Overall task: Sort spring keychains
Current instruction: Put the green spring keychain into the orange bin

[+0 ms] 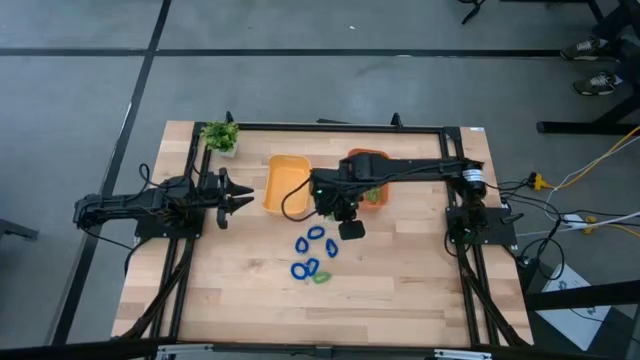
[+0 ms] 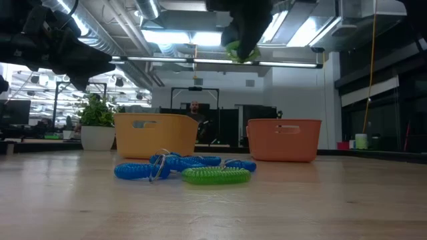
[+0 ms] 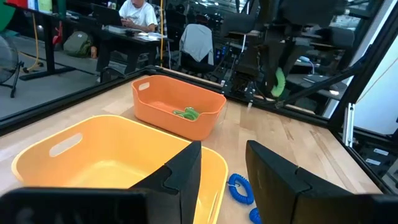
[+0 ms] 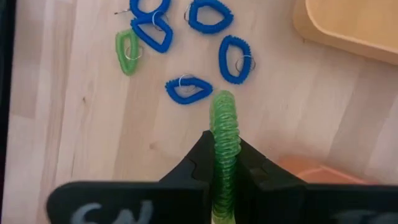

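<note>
Several blue spring keychains (image 1: 312,243) and a green one (image 1: 322,277) lie flat on the wooden table near its middle; they also show in the right wrist view as blue keychains (image 4: 188,89) and a green keychain (image 4: 127,50). My right gripper (image 1: 345,210) hangs above the table, just on the near side of the orange bin (image 3: 177,106), shut on another green keychain (image 4: 224,137). Green keychains lie on the orange bin's floor. My left gripper (image 3: 224,152) waits open at the table's left, beside the yellow bin (image 1: 285,183). My right gripper pinches the green keychain's coil (image 4: 224,155) between its two fingers (image 4: 200,155), coming from above and pointing steeply down. The loop shows edge-on and sticks out past the fingertips. It hangs below the gripper (image 2: 240,52), lifted clear, high above the table.
A small potted plant (image 1: 220,136) stands at the table's far left corner. The yellow bin (image 3: 112,155) and the orange bin stand side by side behind the keychains. A person sits at a desk (image 3: 138,14) in the room beyond. Bare wood lies along the table's near edge (image 1: 330,320).
</note>
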